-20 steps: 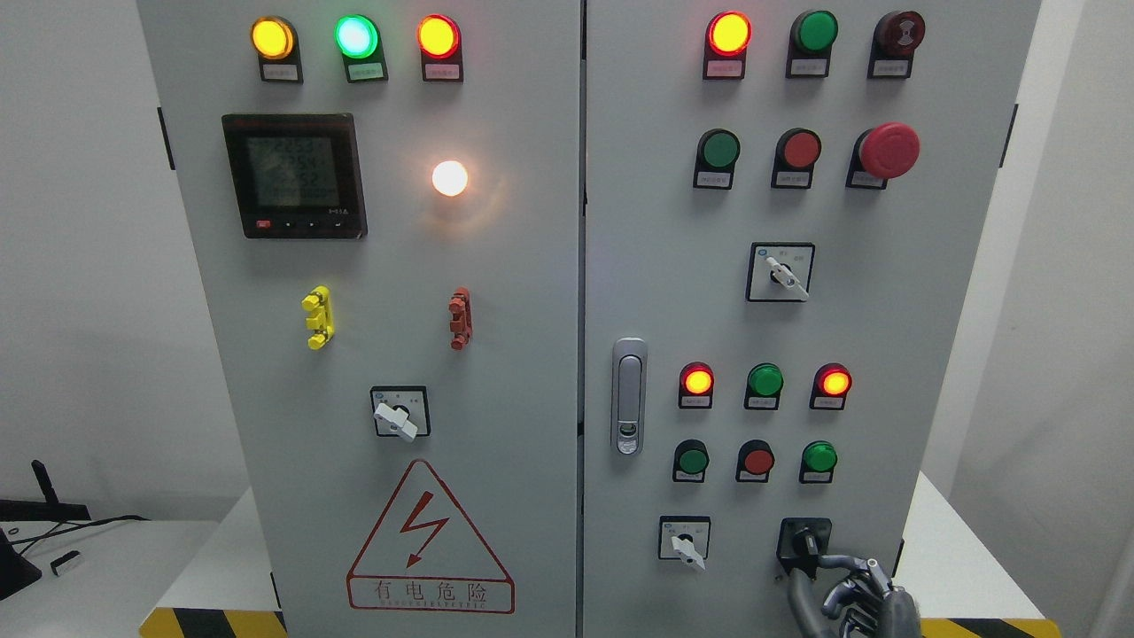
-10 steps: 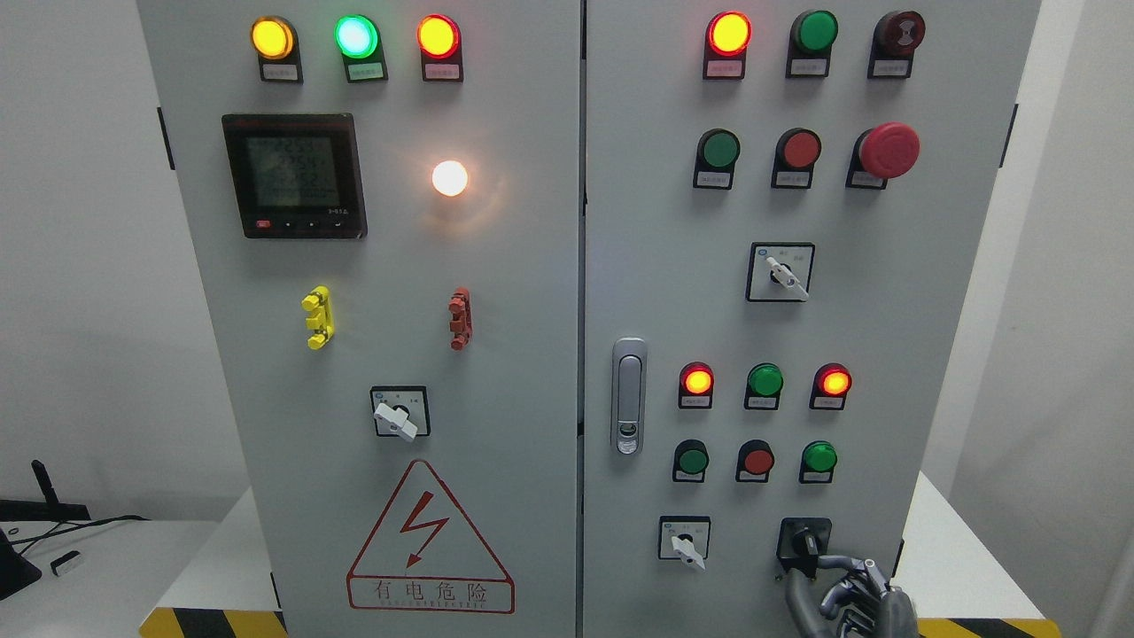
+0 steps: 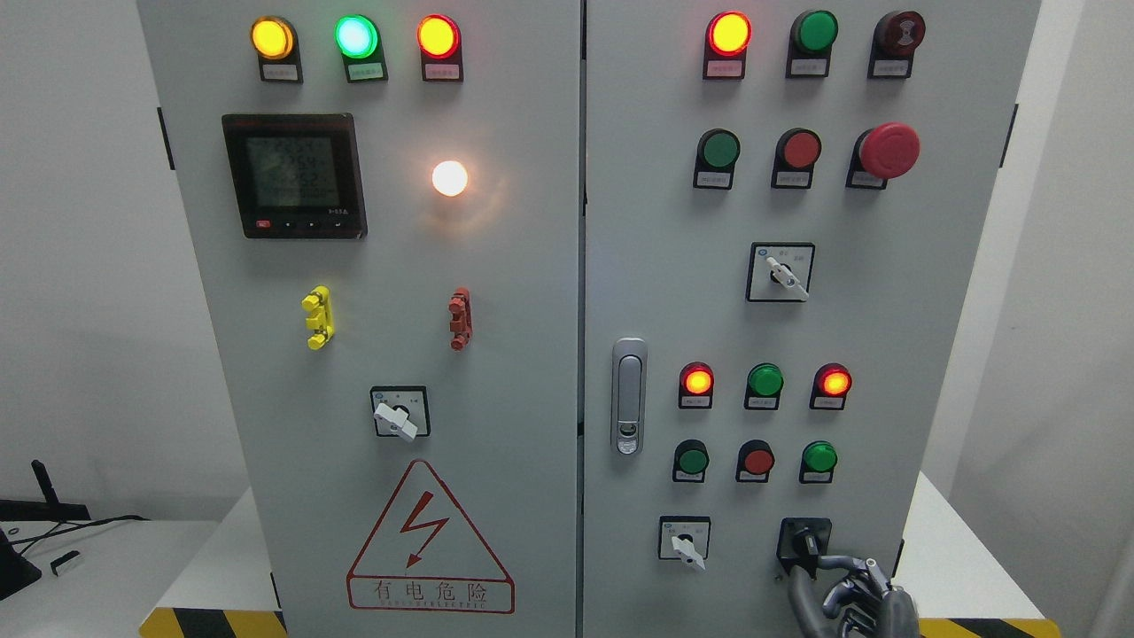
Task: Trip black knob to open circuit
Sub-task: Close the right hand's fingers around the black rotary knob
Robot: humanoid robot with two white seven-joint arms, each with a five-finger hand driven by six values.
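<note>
The black knob (image 3: 804, 541) sits in a square black bezel at the lower right corner of the cabinet's right door (image 3: 886, 337), the last control in the bottom row. Its short lever is dark and glossy and hard to read against the bezel. The right hand (image 3: 852, 592) rises from the bottom edge below it, a grey metallic hand with jointed fingers. One finger (image 3: 833, 561) reaches leftward to the knob's lower edge and appears to touch it; the others are curled loosely beneath. Whether the fingers actually clasp the lever cannot be told.

Just left of the knob is a white-faced selector switch (image 3: 684, 539) with a pale lever slanting down to the right. Above these stand a row of three round push buttons, green, red, green (image 3: 758, 461), and over them three domed lamps, the outer two lit red-orange (image 3: 697, 381). A brushed metal door latch (image 3: 629, 396), tall and rounded, sits by the seam between the doors. Higher on this door are another selector switch (image 3: 780, 272) and a red mushroom-shaped stop button (image 3: 889, 150).

The left door, smooth grey painted steel, carries a square black meter with a dim display (image 3: 294, 175), a glowing white lamp (image 3: 450, 178), and a red-edged triangular warning sign with a lightning bolt (image 3: 430, 538).
</note>
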